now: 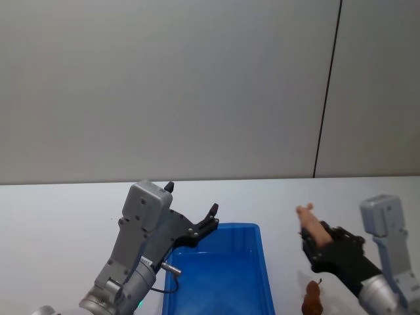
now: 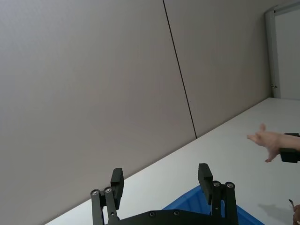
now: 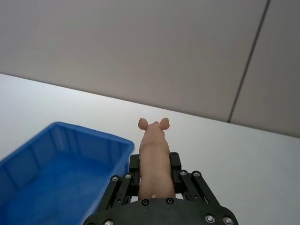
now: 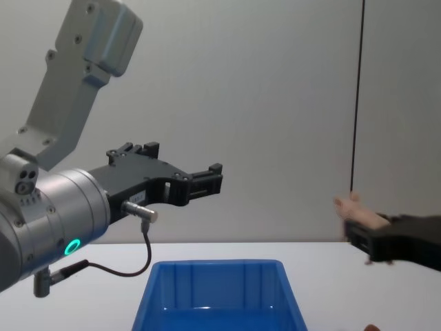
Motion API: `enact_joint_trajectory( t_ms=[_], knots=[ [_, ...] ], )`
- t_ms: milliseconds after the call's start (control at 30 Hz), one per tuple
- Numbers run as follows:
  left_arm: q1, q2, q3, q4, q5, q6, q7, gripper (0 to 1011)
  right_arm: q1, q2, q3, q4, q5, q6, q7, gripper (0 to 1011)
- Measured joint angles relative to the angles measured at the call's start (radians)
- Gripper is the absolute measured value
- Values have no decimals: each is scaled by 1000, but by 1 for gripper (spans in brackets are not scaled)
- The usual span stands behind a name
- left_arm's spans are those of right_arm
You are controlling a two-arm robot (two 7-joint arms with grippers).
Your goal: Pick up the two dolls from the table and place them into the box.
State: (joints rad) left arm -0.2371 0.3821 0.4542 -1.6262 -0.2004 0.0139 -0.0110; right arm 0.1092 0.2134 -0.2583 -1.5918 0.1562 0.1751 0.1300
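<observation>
Holding: right gripper [image 1: 316,241] has its jaws clenched on the pink doll [image 1: 311,223], lifted clear of the desk [image 1: 65,216]. Grip sits on the rear of the body; head and ears stick out past the jaws, toward the far wall. Long axis of the doll runs in line with the jaws, near to far.

Box [image 1: 264,269]: centre of the desk, interior looks bare. No doll in it yet.

Key relation: the held doll hangs to the right of the box's right rim, over bare desk and not over the opening. The box lies to the left of the right jaws, close by. Judgement: the next move calls for a short carry leftward until the doll is above the opening, then release. Since the doll's axis points far, and the box also runs near to far, no wrist turn should be needed.

Brown doll [image 1: 313,299]: standing on the desk at the near right, just right of the box and beneath the right arm. Nearer the right arm than the left.

Left gripper [image 1: 210,220]: raised above the far left corner of the box, jaws released and spread, nothing between them. Idle.

Progress: first of two dolls in hand, neither delivered.

Risk: soft body held by the rear only, so it may sag or slip during the carry.
</observation>
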Motion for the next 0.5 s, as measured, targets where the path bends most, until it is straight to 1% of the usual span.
enact_joint_trajectory(
  t_ms=[133, 167, 200, 367, 467, 500],
  knots=[
    [0, 0, 0, 0, 0, 0, 0, 1001, 34, -25, -15, 6, -11, 19, 50, 369],
    [0, 0, 0, 0, 0, 0, 0, 1001, 34, -25, -15, 6, -11, 19, 50, 371],
    [0, 0, 0, 0, 0, 0, 0, 1000, 48, -35, -22, 14, -14, 27, 69, 369],
    [0, 0, 0, 0, 0, 0, 0, 1000, 88, -68, -40, 42, -18, 54, 119, 369],
    [0, 0, 0, 0, 0, 0, 0, 1000, 121, -98, -58, 74, -18, 78, 156, 373],
    [0, 0, 0, 0, 0, 0, 0, 1001, 127, -103, -62, 81, -18, 81, 160, 373]
  ],
)
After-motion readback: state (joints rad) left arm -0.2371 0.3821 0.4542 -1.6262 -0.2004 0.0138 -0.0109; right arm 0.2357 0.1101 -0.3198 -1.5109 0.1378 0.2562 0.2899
